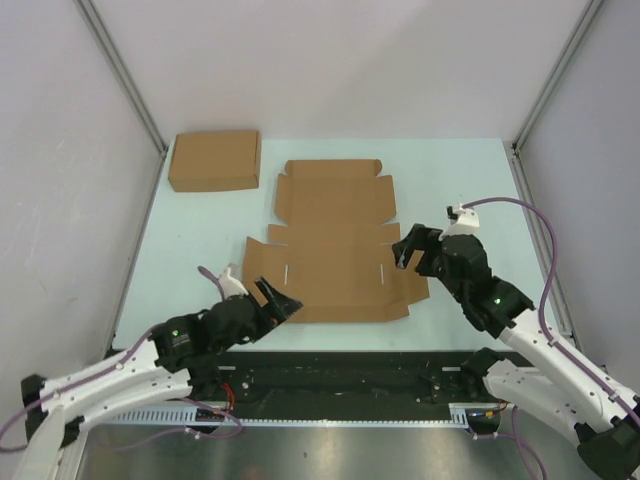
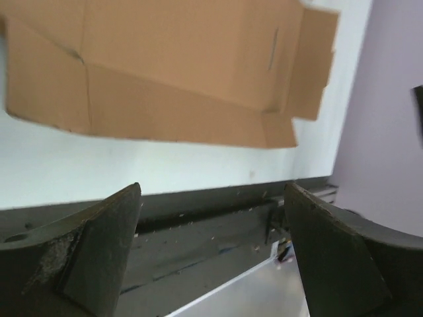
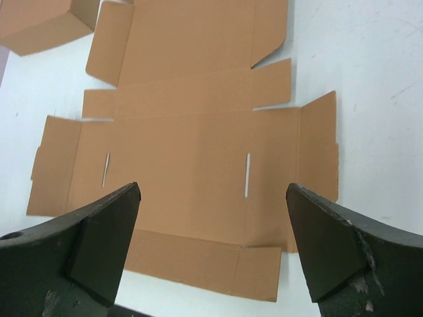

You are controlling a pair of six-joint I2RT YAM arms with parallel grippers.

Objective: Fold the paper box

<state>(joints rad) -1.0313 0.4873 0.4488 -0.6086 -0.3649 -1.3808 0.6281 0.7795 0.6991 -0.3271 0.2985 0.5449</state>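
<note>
The paper box point(image 1: 335, 245) lies flat and unfolded on the pale table, a brown die-cut sheet with side flaps, tabs and two slits. It also shows in the right wrist view point(image 3: 192, 145) and in the left wrist view point(image 2: 178, 72). My left gripper point(image 1: 280, 300) is open and empty at the sheet's near left corner, low over the table's front edge point(image 2: 211, 191). My right gripper point(image 1: 408, 250) is open and empty, hovering above the sheet's right side flap point(image 3: 317, 152).
A ready-made flat brown cardboard box point(image 1: 214, 160) lies at the back left of the table; its corner shows in the right wrist view point(image 3: 39, 23). Grey walls with metal posts enclose the table. A black rail point(image 1: 350, 375) runs along the near edge.
</note>
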